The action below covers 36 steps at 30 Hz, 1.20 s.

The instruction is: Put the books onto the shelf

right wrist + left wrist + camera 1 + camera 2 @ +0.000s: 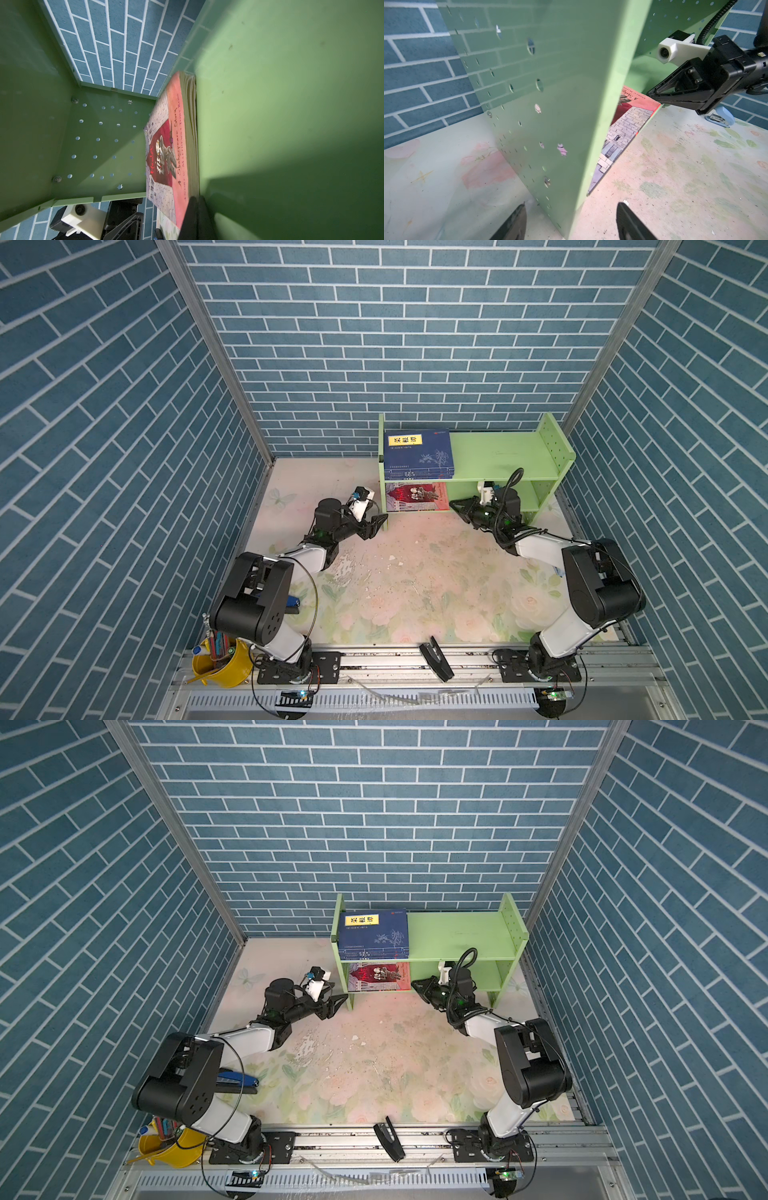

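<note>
Evidently the closed right gripper (pixel 453 504) is nudging the thin, probably light, bendy red-and-grey book (pixel 417 497) by its corner; the open left gripper (pixel 377 526) is straddling the shelf (pixel 560 93) at its end

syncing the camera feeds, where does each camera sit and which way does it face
Top views: high at the near side, looking down at the table, shelf and back wall; left arm and right arm show whole.
Left wrist: low beside the shelf, facing its perforated end panel; open left gripper, a finger showing either side of it.
Right wrist: at the lower tier, facing the red book; shut right gripper by its page edge.
Shared: both wrist views show the red book and the opposite gripper.
</note>
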Available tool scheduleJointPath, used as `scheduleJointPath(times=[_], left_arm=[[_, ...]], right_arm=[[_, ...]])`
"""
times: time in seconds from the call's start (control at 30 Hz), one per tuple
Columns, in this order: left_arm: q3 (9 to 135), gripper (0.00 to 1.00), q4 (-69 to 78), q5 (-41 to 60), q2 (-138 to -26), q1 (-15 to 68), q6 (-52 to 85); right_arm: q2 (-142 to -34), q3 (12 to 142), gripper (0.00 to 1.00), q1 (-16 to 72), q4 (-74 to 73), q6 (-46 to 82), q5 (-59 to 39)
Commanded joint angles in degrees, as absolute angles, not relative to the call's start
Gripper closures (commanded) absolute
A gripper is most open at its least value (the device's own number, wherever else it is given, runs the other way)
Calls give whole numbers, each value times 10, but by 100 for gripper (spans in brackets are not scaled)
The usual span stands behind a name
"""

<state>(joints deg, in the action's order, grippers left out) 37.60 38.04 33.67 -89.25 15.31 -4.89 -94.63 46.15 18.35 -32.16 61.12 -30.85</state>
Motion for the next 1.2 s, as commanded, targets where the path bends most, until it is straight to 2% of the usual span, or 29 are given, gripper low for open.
scheduleJointPath(times=[0.0, 0.77, 0.97, 1.17], left_arm=[[375, 30, 389, 339, -893, 155, -51], [364, 31, 358, 330, -865, 156, -79], [367, 29, 252, 340, -796, 149, -109], [386, 27, 135, 347, -725, 148, -107]], right_arm=[[-957, 480, 100, 193, -327, 603, -334], [-932, 447, 100, 197, -324, 600, -317], [-862, 421, 83, 195, -291, 568, -264], [-790, 421, 71, 192, -220, 531, -229]])
